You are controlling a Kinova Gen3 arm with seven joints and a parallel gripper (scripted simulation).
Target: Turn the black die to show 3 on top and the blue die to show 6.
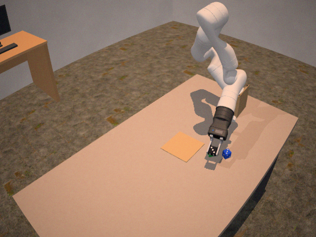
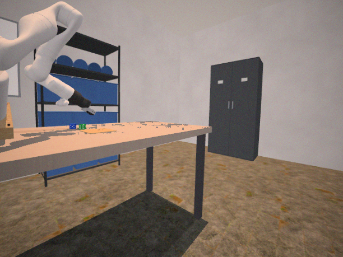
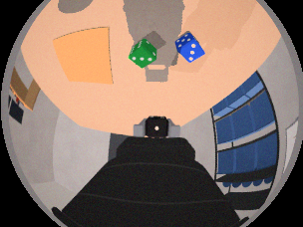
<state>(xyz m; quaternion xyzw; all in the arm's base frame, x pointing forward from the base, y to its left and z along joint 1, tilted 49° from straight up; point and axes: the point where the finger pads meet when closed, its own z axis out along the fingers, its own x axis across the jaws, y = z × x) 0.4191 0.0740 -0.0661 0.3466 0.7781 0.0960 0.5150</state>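
My gripper [image 1: 212, 153] [image 2: 91, 113] [image 3: 156, 124] is shut on the black die [image 1: 212, 149] [image 3: 156, 127], held in the air, tilted, above the green die. A single pip of the black die shows in the wrist view; several pips show in the top view. The green die [image 1: 210, 155] [image 2: 82, 126] [image 3: 143, 53] rests on the table, partly hidden in the top view. The blue die [image 1: 226, 154] [image 2: 72, 126] [image 3: 190, 47] rests on the table beside it; its top appears to show 3. The orange mat [image 1: 182, 146] [image 2: 98, 130] [image 3: 85, 56] lies flat, with no die on it.
The table [image 1: 110, 184] [image 2: 160, 134] carries a wooden block-like stand [image 1: 241, 102] [image 2: 7, 132] near the arm's base. The dice lie between the mat and the table's long edge at the right in the top view.
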